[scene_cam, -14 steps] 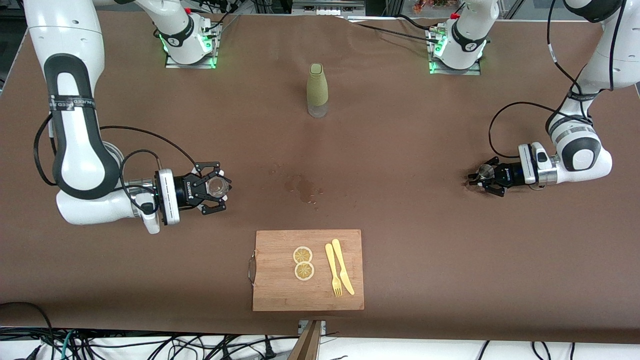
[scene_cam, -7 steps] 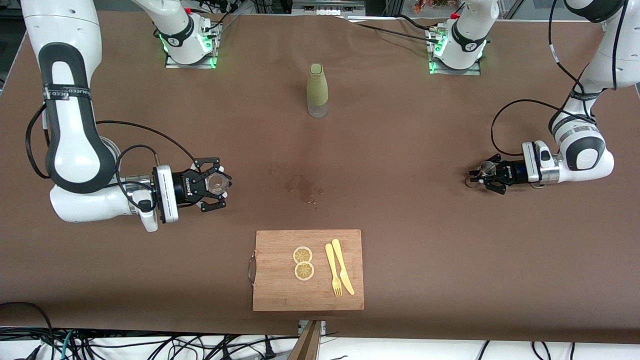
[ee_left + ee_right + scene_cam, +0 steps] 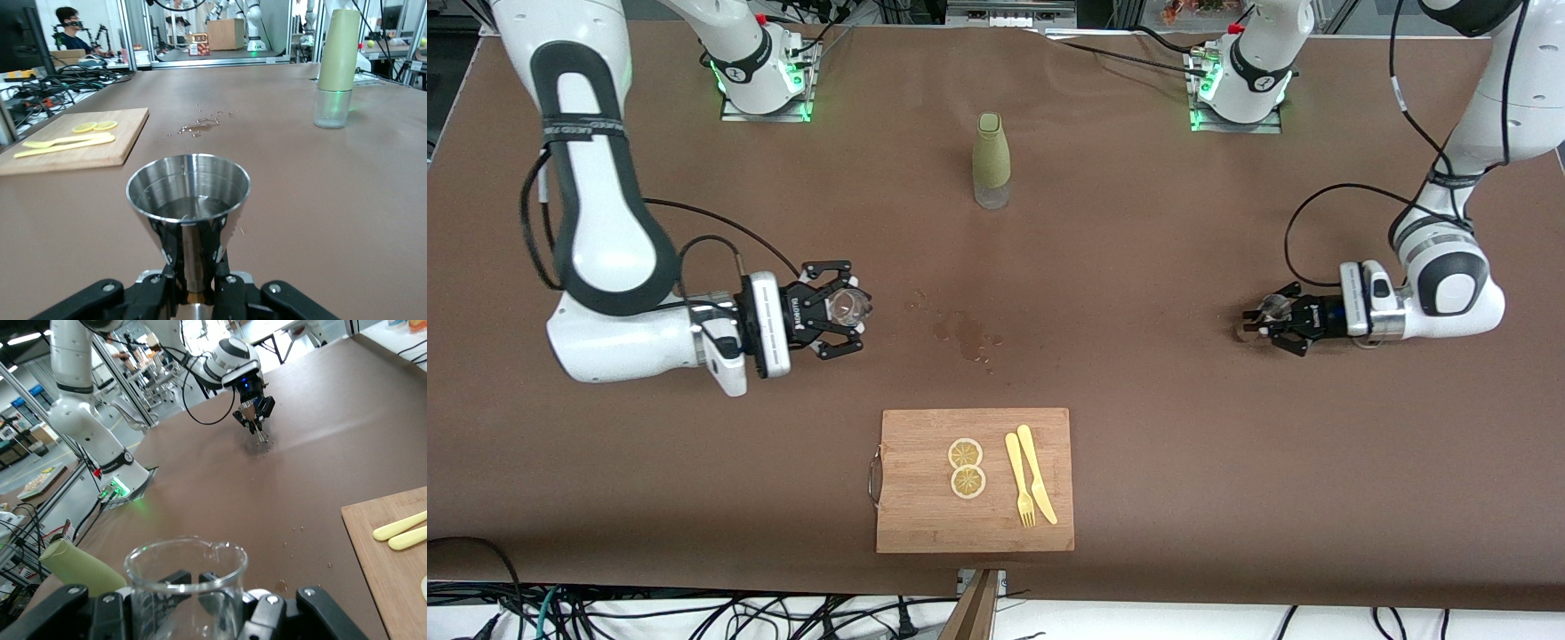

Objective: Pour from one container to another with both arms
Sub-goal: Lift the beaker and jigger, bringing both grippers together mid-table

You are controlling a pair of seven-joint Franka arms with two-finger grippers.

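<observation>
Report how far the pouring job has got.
Done: both containers are gripped. The left claw holds a steel measuring cup with liquid in it; the right claw holds a glass beaker. In hand: each is upright at its own end of the table. Left: bringing them together and pouring. A wet patch lies mid-table.

Two arms here, each with one gripper: left gripper (image 3: pixel 1258 322), right gripper (image 3: pixel 845 308). One metal jigger (image 3: pixel 189 203), one glass beaker (image 3: pixel 186 580), one bottle (image 3: pixel 991 160), one cutting board (image 3: pixel 925 516). Two lemon slices (image 3: pixel 967 468), one fork (image 3: pixel 1019 480), one knife (image 3: pixel 1037 474).
</observation>
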